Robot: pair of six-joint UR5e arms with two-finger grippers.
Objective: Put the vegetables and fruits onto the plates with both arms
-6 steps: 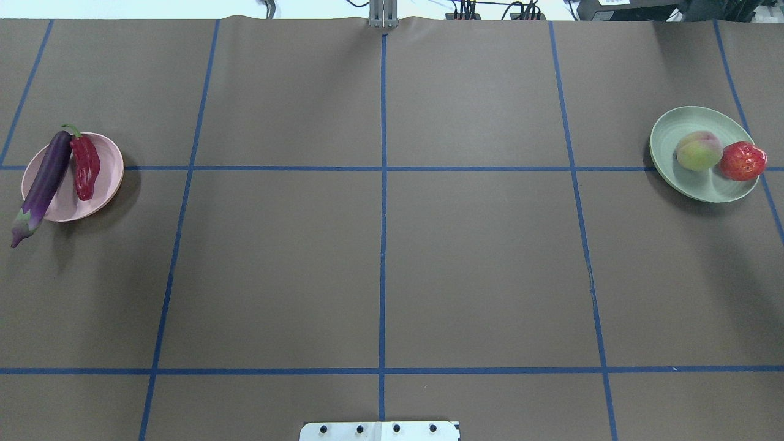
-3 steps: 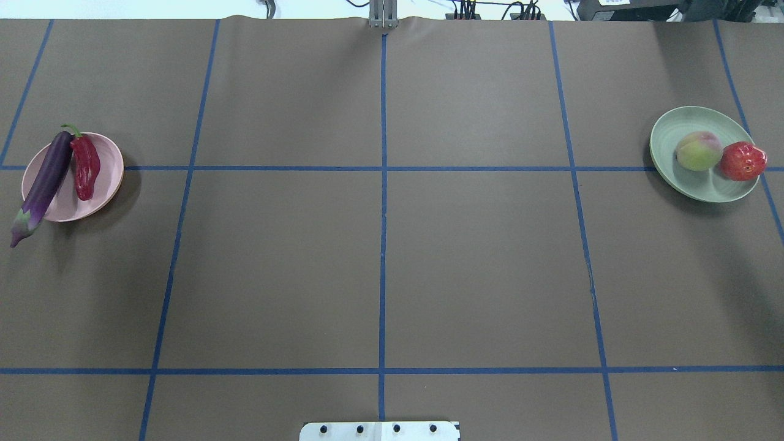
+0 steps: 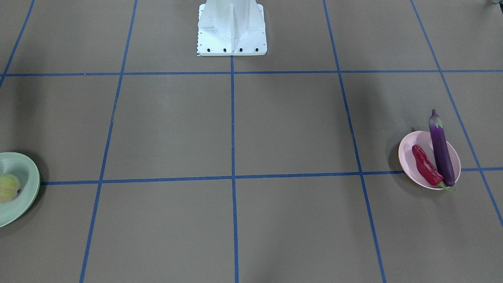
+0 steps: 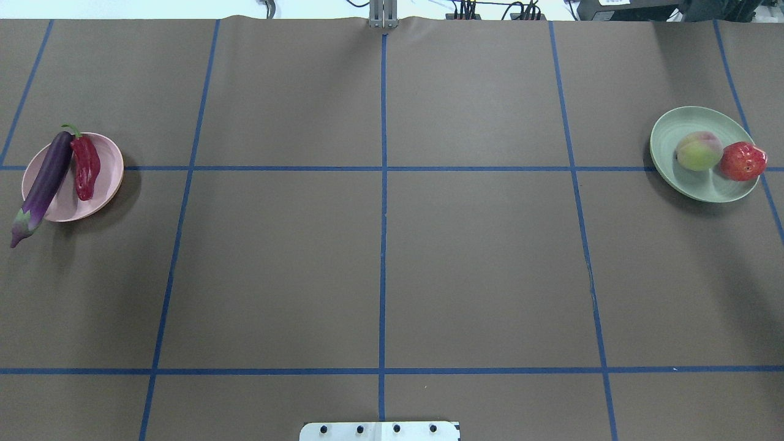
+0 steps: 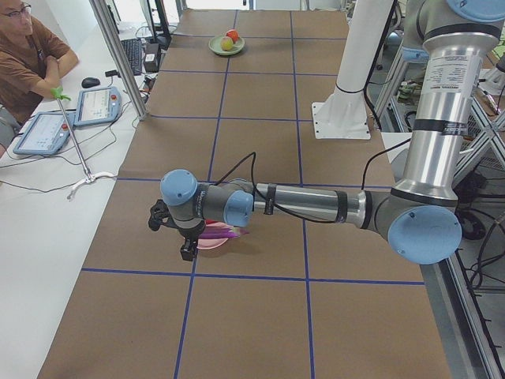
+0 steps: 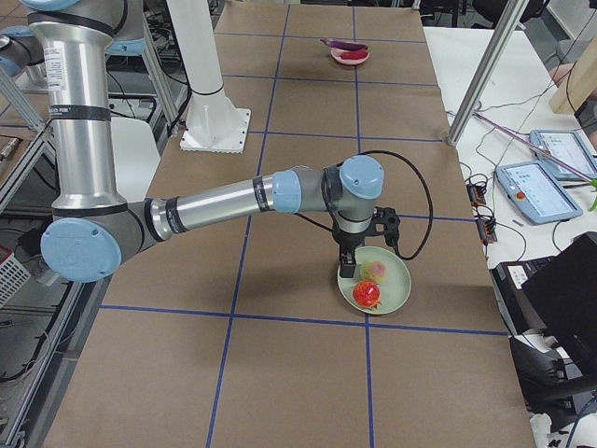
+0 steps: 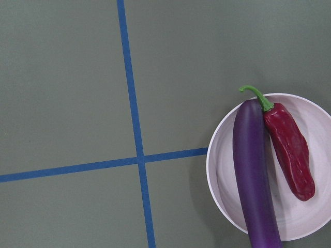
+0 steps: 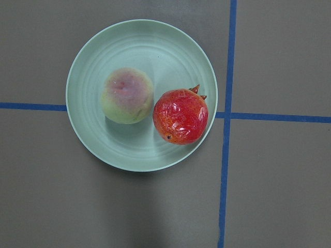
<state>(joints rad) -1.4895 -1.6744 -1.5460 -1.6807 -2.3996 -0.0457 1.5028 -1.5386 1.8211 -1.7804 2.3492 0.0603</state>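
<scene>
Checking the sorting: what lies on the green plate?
A peach and a pomegranate lie side by side on the green plate. The plate surface beneath them is hidden.

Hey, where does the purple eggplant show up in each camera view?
Front-facing: eggplant at right, lying across the pink plate.
Overhead: eggplant at far left.
Exterior left: eggplant low centre, partly hidden under the left arm.
Exterior right: eggplant at top, far end.
Left wrist: eggplant at lower right.
Right wrist: not in it.
Shared landmark: the pink plate beneath it.
</scene>
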